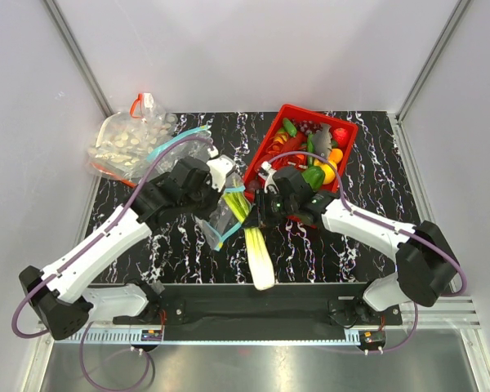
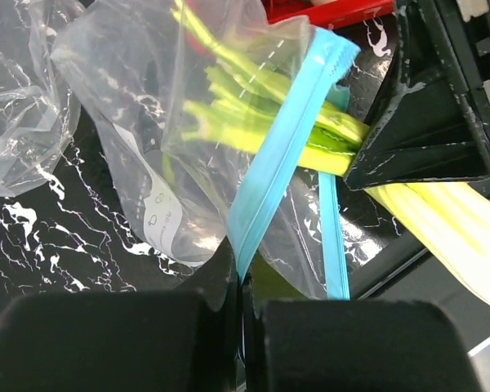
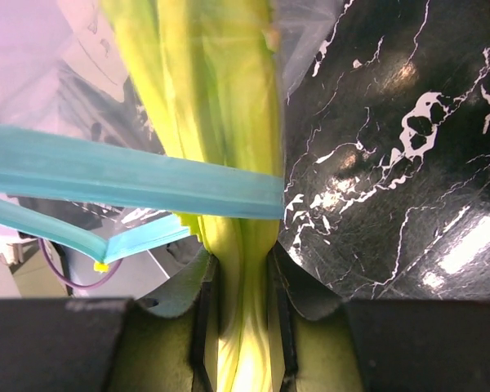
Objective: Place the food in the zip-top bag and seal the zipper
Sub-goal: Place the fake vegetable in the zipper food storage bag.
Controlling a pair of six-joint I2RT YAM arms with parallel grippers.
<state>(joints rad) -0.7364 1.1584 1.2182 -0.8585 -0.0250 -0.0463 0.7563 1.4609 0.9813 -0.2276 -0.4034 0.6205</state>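
Note:
My left gripper [image 1: 215, 214] is shut on the teal-blue zipper [image 2: 271, 175] of the clear zip-top bag [image 1: 225, 214], holding its mouth up near the table's middle. My right gripper [image 1: 260, 214] is shut on the leek [image 1: 258, 249] at its pale green neck [image 3: 242, 286]. The leek's green leaves [image 2: 253, 106] are inside the bag; its white stalk hangs out toward the near edge. In the right wrist view the zipper strip [image 3: 131, 175] crosses in front of the leek. The bag's white label [image 2: 159, 216] shows on its side. The radish pieces are not visible.
A red basket [image 1: 306, 147] with yellow, red and green toy produce and a grey fish stands at the back right. Another clear bag [image 1: 131, 143] with a red strip and small white pieces lies at the back left. White walls enclose the black marbled table [image 1: 376, 188].

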